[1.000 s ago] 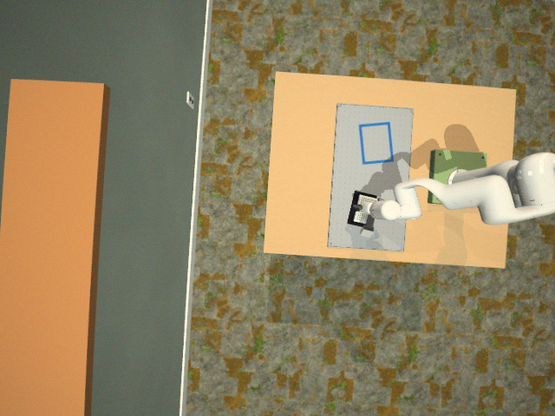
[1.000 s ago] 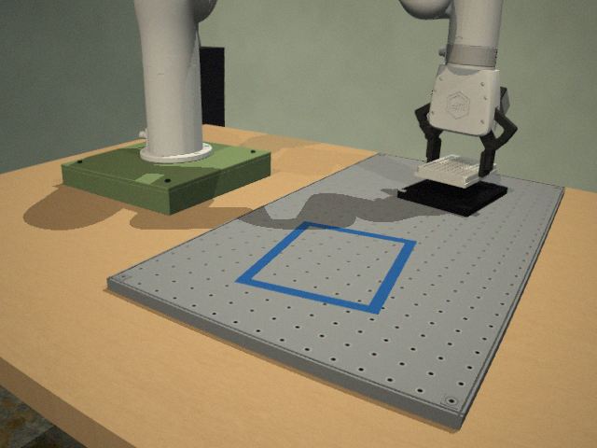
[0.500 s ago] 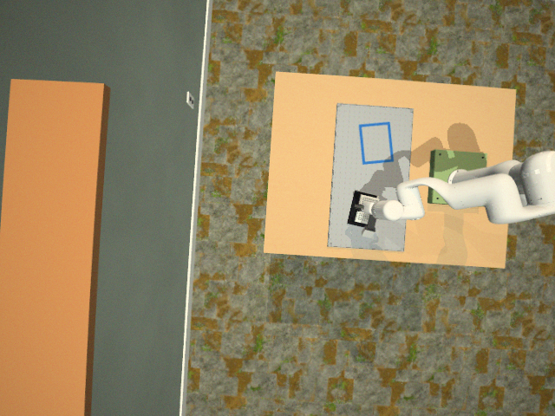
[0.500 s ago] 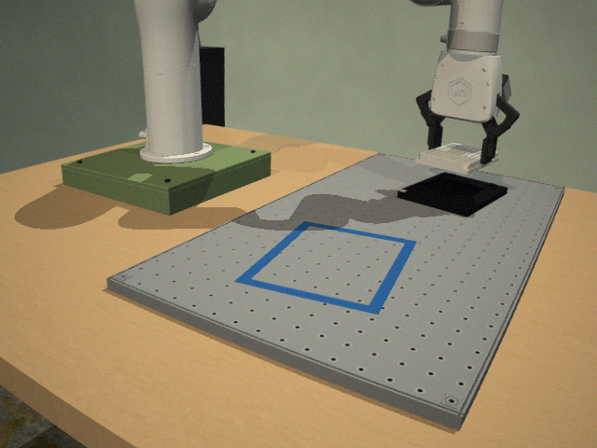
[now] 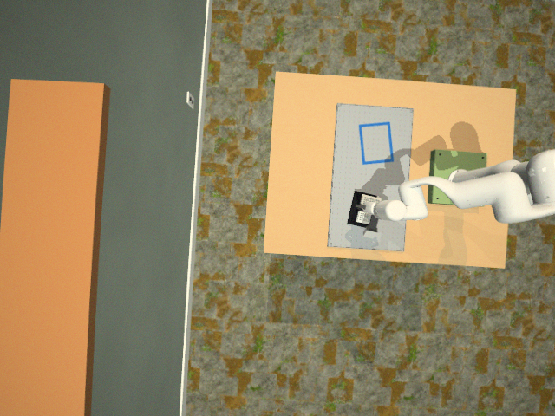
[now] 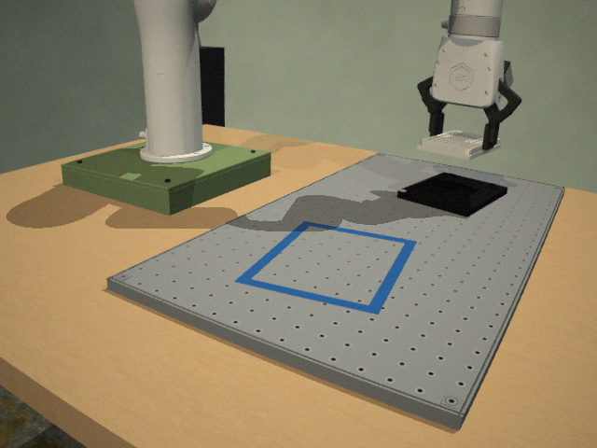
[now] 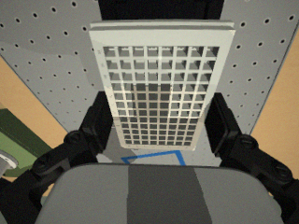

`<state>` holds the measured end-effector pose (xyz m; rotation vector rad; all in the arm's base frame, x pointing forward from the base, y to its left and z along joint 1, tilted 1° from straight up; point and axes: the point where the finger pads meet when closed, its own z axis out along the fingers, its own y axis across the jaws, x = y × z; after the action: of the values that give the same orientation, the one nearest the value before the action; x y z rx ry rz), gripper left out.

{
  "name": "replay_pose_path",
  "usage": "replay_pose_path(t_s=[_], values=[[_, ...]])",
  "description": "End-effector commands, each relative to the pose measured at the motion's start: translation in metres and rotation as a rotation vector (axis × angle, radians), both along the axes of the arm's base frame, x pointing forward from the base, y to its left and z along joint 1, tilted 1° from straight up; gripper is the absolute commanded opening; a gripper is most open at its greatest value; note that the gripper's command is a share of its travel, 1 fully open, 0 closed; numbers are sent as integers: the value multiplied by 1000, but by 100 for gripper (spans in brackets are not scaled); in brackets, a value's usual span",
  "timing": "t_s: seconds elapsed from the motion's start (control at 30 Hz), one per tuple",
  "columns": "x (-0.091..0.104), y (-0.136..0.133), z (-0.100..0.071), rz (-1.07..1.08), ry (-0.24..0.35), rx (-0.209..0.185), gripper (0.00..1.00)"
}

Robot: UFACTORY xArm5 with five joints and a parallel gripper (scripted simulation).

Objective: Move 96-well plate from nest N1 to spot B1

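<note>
The gripper [image 6: 462,131] clasped the white plate [image 6: 458,143] across its long sides, keeping it level and wells up, lifted well above the black nest [image 6: 452,192]. The blue outline [image 6: 327,266] lay apart on the grey deck [image 6: 481,308], awaiting it.

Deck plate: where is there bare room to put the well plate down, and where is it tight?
Bare perforated deck lies inside the blue taped outline and all around it, to the near edge. It is tight only at the far end, where the black nest sits under the tool holding the 96-well plate.
</note>
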<state>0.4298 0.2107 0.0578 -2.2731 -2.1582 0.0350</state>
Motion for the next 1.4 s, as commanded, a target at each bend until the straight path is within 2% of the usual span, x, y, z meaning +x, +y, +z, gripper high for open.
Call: replay_pose_path(t_s=[0.0,0.57,0.97,1.37], values=[[1,1,12,0,-4,2,0],[1,1,16,0,-4,2,0],[1,-33,15,326,0,9,0],[0,-66,14,326,0,11,0]])
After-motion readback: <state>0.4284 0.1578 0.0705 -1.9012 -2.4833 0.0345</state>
